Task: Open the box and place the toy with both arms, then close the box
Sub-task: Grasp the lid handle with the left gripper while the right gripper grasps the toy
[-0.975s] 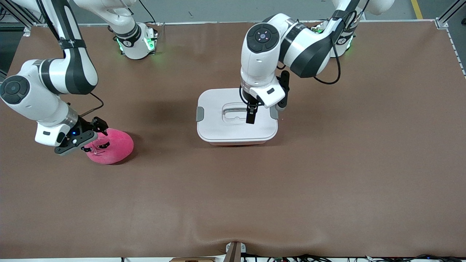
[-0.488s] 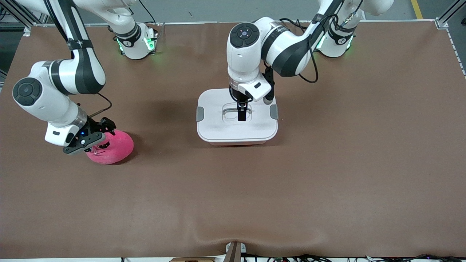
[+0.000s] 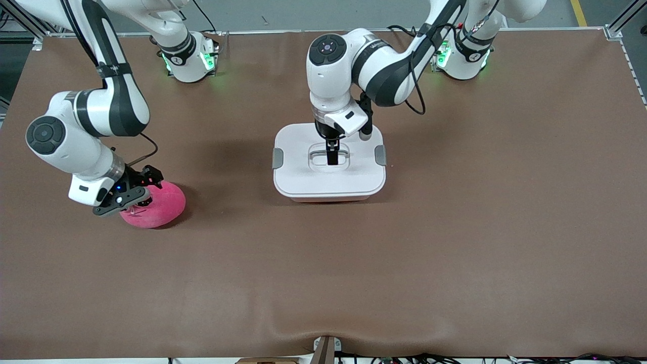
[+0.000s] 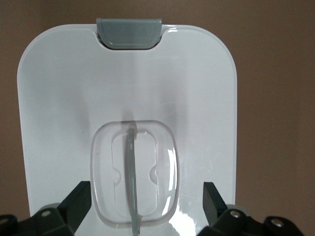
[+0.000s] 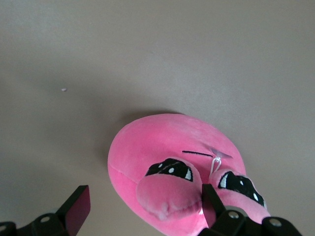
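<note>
Brown mat covers the table (image 3: 455, 227), smooth apart from a shallow ripple at the edge nearest the front camera. Grey floor shows past the bases' edge of the table; a yellow floor line (image 3: 578, 11) at the left arm's corner, metal frame posts at both corners there. Cables and a small bracket (image 3: 326, 350) run along the edge nearest the camera. Both bases glow green.

Box (image 3: 329, 179) sits mid-table, lid on, grey clips (image 3: 277, 157) at both short ends, a thin reddish strip of base showing below the lid. Recessed handle (image 4: 131, 177) in the lid's centre.

Left gripper (image 3: 332, 155) hangs straight down over the lid's recess. In the left wrist view its fingers (image 4: 78, 200) stand wide apart either side of the handle bar, holding nothing; cannot tell whether the tips touch the lid.

Toy (image 3: 160, 205) lies on the mat toward the right arm's end of the table, well apart from the box and slightly nearer the camera. Face up, dark droopy eyes and snout visible in the right wrist view (image 5: 172, 167).

Right gripper (image 3: 132, 194) is well above the toy's face end. Fingers (image 5: 78, 205) spread wide, above the toy, nothing gripped.
</note>
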Tool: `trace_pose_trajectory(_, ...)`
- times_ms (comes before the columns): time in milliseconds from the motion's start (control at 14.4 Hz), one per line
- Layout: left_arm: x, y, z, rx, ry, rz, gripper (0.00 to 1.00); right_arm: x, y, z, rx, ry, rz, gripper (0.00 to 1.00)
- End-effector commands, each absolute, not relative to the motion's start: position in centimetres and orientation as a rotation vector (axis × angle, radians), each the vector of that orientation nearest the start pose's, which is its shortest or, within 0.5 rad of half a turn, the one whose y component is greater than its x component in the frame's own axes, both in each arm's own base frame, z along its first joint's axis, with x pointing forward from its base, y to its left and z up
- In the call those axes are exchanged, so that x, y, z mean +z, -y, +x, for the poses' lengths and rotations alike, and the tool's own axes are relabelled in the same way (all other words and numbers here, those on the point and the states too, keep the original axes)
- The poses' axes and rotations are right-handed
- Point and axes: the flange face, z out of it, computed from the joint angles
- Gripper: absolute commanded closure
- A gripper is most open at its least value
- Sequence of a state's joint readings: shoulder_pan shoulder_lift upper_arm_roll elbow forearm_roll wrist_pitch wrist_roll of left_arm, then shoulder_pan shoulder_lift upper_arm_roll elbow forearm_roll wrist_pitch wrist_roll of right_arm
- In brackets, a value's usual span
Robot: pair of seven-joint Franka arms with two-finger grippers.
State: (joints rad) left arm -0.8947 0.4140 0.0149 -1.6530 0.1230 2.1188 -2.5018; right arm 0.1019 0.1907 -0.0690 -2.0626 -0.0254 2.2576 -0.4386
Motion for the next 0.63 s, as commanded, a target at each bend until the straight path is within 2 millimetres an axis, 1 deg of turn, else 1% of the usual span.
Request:
trace_pose_trajectory(0,36.1,51.9,41.5,-0.196,2.275,-2.277,0.00,33.9,-1.7,58.0,0.000,0.748,-3.094,0.00)
trace_pose_trajectory(209,34.9,52.6,40.2,-0.178,2.317,-2.277,0.00,33.3,-1.6,58.1,0.005,0.749,-3.094,0.00)
trace_pose_trajectory(348,34.0,52.2,39.8,-0.187,2.293,-2.273,0.00,33.1,-1.5,58.1,0.011,0.748,-3.095,0.00)
trace_pose_trajectory(418,33.9,52.2,39.7,-0.210,2.281,-2.289,0.08,33.1,-1.5,58.1,0.011,0.748,-3.095,0.00)
trace_pose_trajectory(557,33.9,52.2,39.7,-0.211,2.286,-2.300,0.09,32.6,-1.5,58.2,0.011,0.754,-3.094,0.00)
